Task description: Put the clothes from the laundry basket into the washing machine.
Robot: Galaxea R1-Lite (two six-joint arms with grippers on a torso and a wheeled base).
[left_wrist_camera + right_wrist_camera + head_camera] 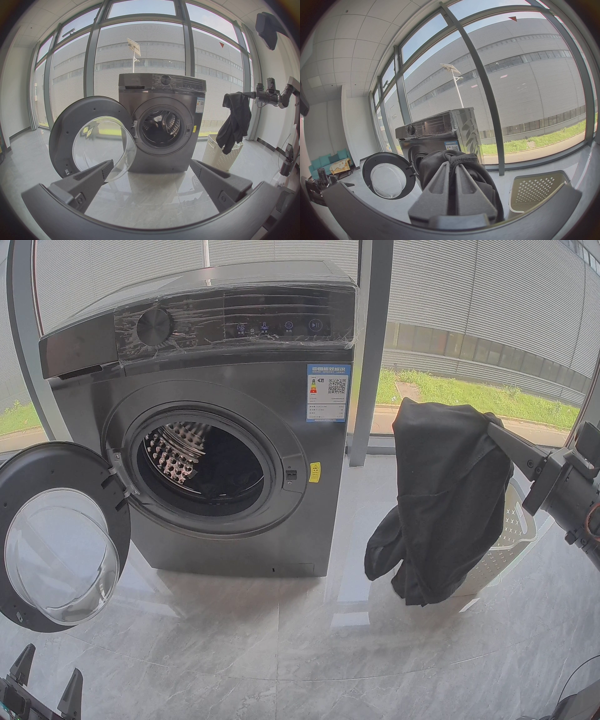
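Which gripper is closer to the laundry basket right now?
Right. The right gripper holds the black garment above the laundry basket; the left gripper sits low near the open washer door, well away from it.

washer (206, 552): grey metal, satin sheen
panel (250, 318): wrapped in crinkled clear film
door (59, 555): glossy glass, dark matt rim
drum (175, 452): shiny perforated metal
garment (444, 490): black matt cloth
basket (515, 530): white perforated plastic
floor (312, 646): glossy polished tile

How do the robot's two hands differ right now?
The left gripper is open and empty; the right gripper is shut on a black garment. The left gripper sits low; the right gripper is raised, the garment hanging over the laundry basket. Both have dark, wedge-shaped fingers.
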